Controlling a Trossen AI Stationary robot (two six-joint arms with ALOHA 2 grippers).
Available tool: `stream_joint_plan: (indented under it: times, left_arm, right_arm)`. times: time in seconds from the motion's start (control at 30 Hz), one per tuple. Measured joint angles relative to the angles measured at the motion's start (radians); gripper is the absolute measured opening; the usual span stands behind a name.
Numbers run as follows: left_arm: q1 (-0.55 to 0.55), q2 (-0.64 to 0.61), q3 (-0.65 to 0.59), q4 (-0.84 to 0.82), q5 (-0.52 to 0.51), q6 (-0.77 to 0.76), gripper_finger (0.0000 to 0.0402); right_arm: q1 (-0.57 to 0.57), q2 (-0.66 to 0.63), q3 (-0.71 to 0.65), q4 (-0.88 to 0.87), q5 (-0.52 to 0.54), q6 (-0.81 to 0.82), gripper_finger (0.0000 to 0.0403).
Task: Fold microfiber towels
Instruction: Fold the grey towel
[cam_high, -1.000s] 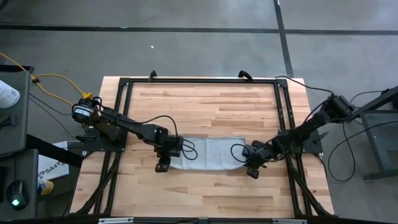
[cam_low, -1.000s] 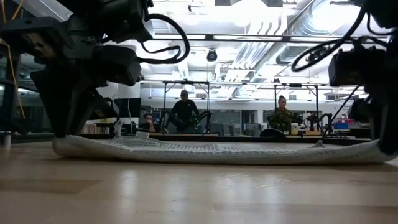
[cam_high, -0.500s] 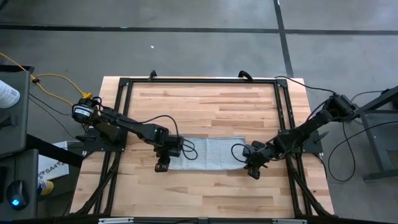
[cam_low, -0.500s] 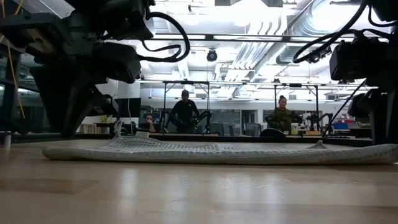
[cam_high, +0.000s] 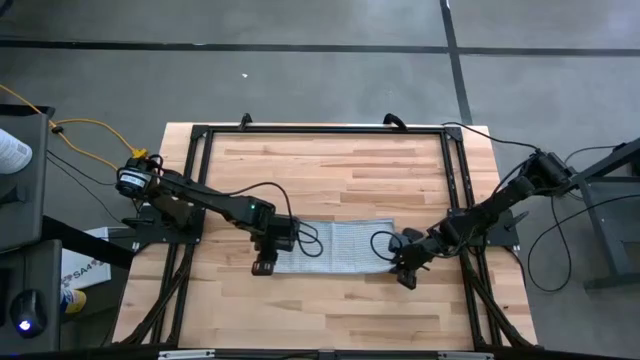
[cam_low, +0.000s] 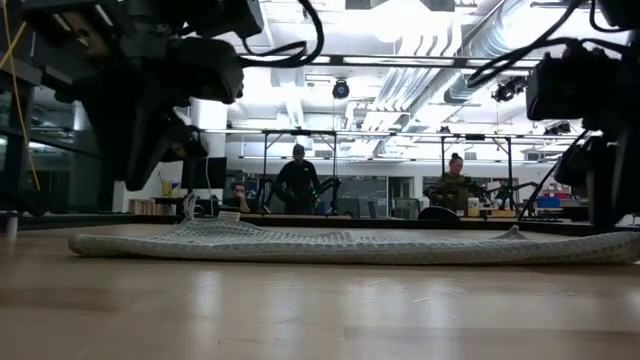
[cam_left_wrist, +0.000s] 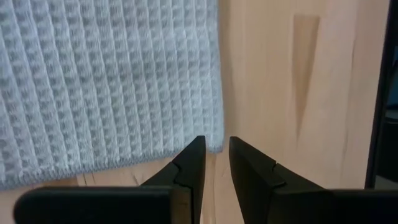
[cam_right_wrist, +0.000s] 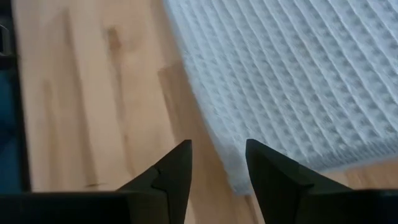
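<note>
The light grey-blue microfiber towel (cam_high: 335, 245) lies flat on the wooden table as a narrow strip running left to right, between my two grippers. My left gripper (cam_high: 262, 266) hangs just above the strip's near left corner (cam_left_wrist: 214, 146). Its fingers stand a little apart with nothing between them (cam_left_wrist: 215, 158). My right gripper (cam_high: 405, 278) hovers open over the strip's near right corner (cam_right_wrist: 239, 183), the table showing through its gap (cam_right_wrist: 217, 162). In the low view the towel (cam_low: 340, 245) rests along its whole length.
A black frame (cam_high: 320, 130) runs around the tabletop, with cables trailing from both arms. Bare wood (cam_high: 330, 180) lies on the far side of the towel and along the near edge. People (cam_low: 297, 180) stand far back in the room beyond the table.
My left gripper has risen clear of the towel's left end. The towel's two ends, held slightly raised at the grippers a second ago, have dropped and now lie flat on the table. My right gripper has risen a little.
</note>
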Motion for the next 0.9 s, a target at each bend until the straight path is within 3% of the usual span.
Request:
stream_joint_plan:
  times: [0.27,0.57,0.9]
  left_arm:
    - [0.000,0.000,0.016,0.056,-0.048,-0.018,0.0072]
    - [0.000,0.000,0.013,0.112,-0.234,-0.034,0.0072]
    - [0.000,0.001,-0.028,0.257,-0.249,-0.046,0.0072]
  right_arm:
    - [-0.041,0.000,0.000,0.077,0.002,-0.055,0.0139]
    - [-0.173,0.000,0.000,0.013,0.000,-0.143,0.0115]
    - [-0.250,0.000,0.000,0.005,-0.004,-0.226,0.0071]
